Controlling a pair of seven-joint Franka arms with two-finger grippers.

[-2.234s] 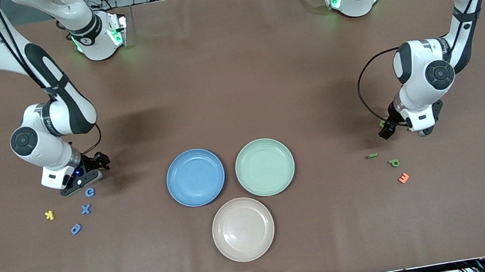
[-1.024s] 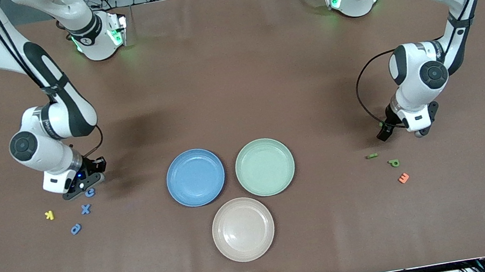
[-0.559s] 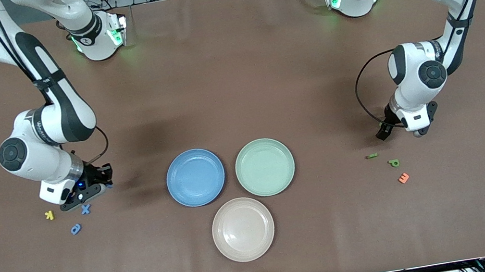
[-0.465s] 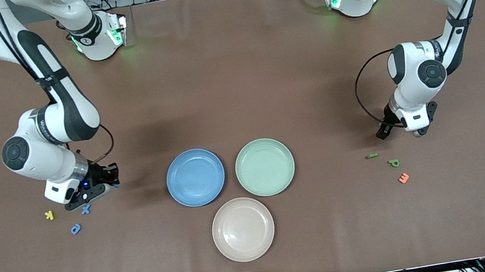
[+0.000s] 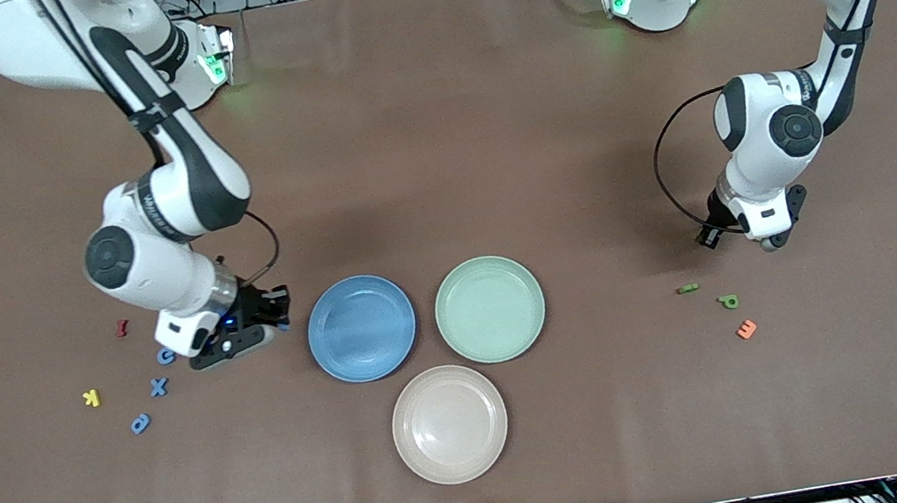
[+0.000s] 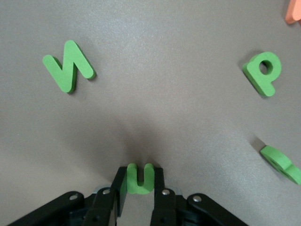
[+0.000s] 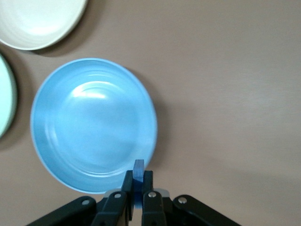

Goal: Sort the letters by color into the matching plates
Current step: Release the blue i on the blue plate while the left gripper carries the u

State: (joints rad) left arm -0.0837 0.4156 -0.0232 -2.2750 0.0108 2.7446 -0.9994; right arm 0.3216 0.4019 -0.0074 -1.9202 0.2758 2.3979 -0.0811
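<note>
We go from the right arm's end of the table. A red letter [image 5: 121,327], yellow letter [image 5: 91,398] and three loose blue letters [image 5: 158,387] lie on the table [image 5: 426,111], all on the side of the right gripper [image 5: 275,308] away from the plates. That gripper hangs over bare table just beside the blue plate [image 5: 362,328]; its jaws stand narrow, pinched on a thin blue letter [image 7: 138,175] seen edge-on, whose tip pokes out past the fingertips [image 7: 128,181]. In the right wrist view the plate's rim lies right ahead of the jaws.

The green plate [image 5: 490,309] touches or nearly touches the blue one, toward the left arm's end; the beige plate [image 5: 450,424] sits nearer the front camera, between them. All three hold nothing.

The left gripper [image 6: 139,188] is low at the table, jaws narrow, closed against both sides of a green U letter [image 6: 139,177]. Ahead of the jaws and off to one side lies a green N letter [image 6: 68,66]; off to the other side lie a green P letter [image 6: 264,73], a green letter [image 6: 281,162] resting on edge, and an orange letter [image 5: 746,328].
</note>
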